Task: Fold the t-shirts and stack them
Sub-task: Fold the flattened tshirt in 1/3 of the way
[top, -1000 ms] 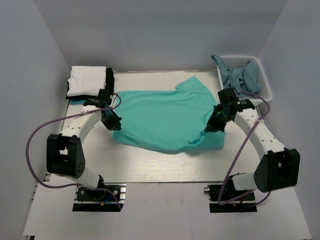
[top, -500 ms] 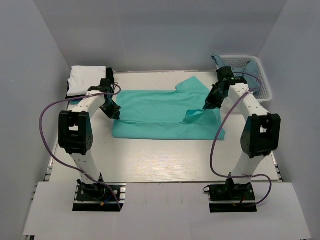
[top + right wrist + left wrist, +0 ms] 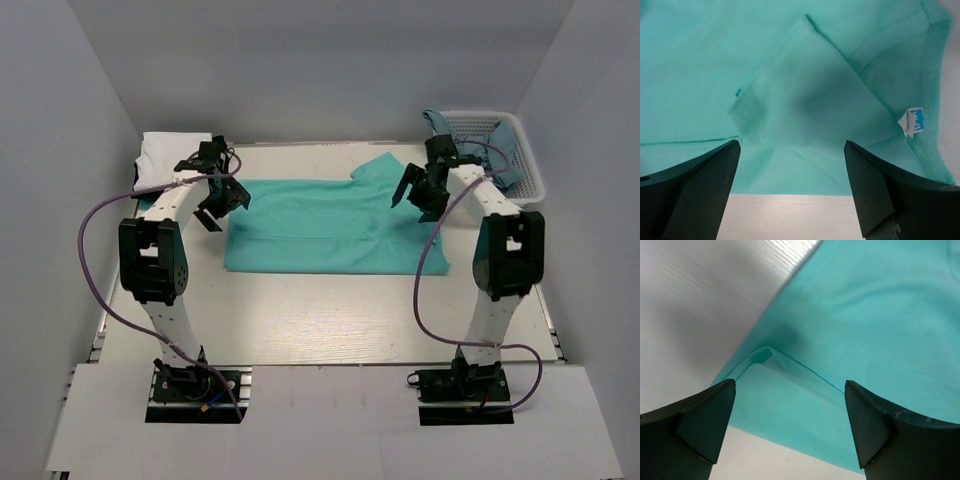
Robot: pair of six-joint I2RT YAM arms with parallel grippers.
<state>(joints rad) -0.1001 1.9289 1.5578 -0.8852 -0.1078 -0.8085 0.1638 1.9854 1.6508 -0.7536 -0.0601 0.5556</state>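
Observation:
The turquoise-green t-shirt (image 3: pixel 330 228) lies flat mid-table, folded over into a long band, one sleeve sticking out at the back (image 3: pixel 385 170). Over its left end hovers my left gripper (image 3: pixel 225 207), open and holding nothing; in the left wrist view the gripper (image 3: pixel 790 384) frames the shirt's folded corner (image 3: pixel 762 352). My right gripper (image 3: pixel 413 198), also open, hangs over the shirt's right end. In the right wrist view this gripper (image 3: pixel 791 144) is above the cloth, and the neck label (image 3: pixel 912 121) shows. A folded white t-shirt (image 3: pixel 172 160) tops a black one (image 3: pixel 218 152) at the back left.
A white lattice basket (image 3: pixel 532 178) at the back right holds crumpled blue-grey cloth (image 3: pixel 480 150). Grey walls close in the table on three sides. Bare white table (image 3: pixel 320 310) lies between the shirt and the arm bases.
Both grippers carried the shirt's near edge toward the back, folding over only a strip along its front. They then opened and let go of the cloth, which now lies flat.

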